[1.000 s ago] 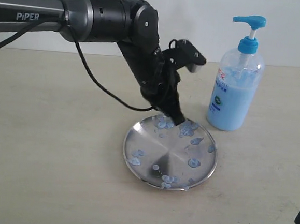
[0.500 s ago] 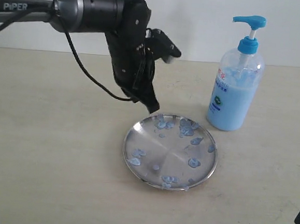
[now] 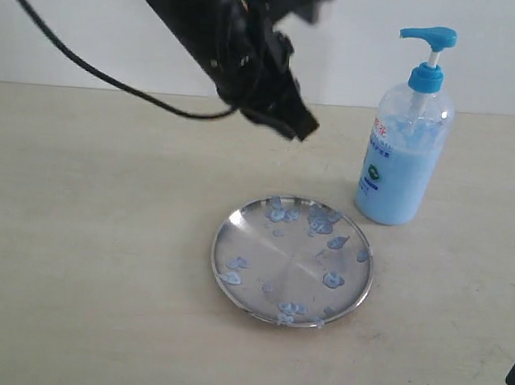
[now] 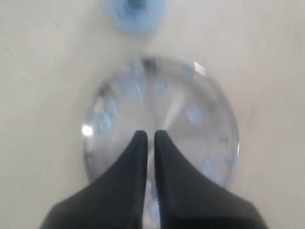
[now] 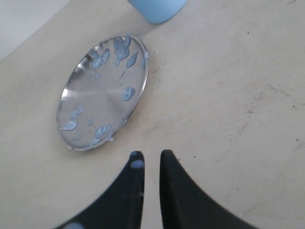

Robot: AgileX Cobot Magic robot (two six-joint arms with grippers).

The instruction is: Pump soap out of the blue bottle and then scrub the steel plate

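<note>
Ext view: left gripper [image 3: 300,126] has lifted off the steel plate [image 3: 274,267] toward its 12 o'clock, tips together on nothing. Scrub looks unfinished, soap [image 3: 322,220] blobs still lumpy, and the clear plastic blue bottle [image 3: 402,168] is at 1 o'clock. Left wrist: blurry, shiny round plate under the closed tips. Right wrist: right gripper [image 5: 148,155] pinched together, empty, soap-flecked, parked well away from the shallow rim.

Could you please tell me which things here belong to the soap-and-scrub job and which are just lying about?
For the job: bottle, soap blobs, plate, left gripper.
Just surroundings: table, wall, cable.
</note>
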